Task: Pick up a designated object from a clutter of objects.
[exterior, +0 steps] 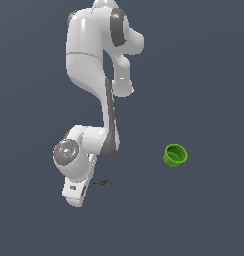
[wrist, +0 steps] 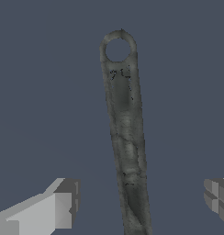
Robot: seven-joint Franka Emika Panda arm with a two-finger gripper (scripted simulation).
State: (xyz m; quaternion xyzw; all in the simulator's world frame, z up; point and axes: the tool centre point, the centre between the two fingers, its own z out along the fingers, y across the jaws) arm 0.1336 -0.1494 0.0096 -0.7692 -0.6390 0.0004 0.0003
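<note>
The wrench [wrist: 126, 133] is a long, thin, dark grey metal bar with a ring at one end; its other end runs out of the wrist view. It lies flat on the grey floor between my two fingers [wrist: 54, 209], which stand wide apart with the shaft in the gap. My gripper [wrist: 139, 202] is open and touches nothing. In the exterior view only a short dark tip of the wrench [exterior: 101, 182] shows beside the arm's hand [exterior: 76, 187], which hides the gripper.
A bright green cup [exterior: 175, 155] stands upright on the floor toward the exterior view's right, well apart from the arm. The olive-green can and the yellow ball are out of view.
</note>
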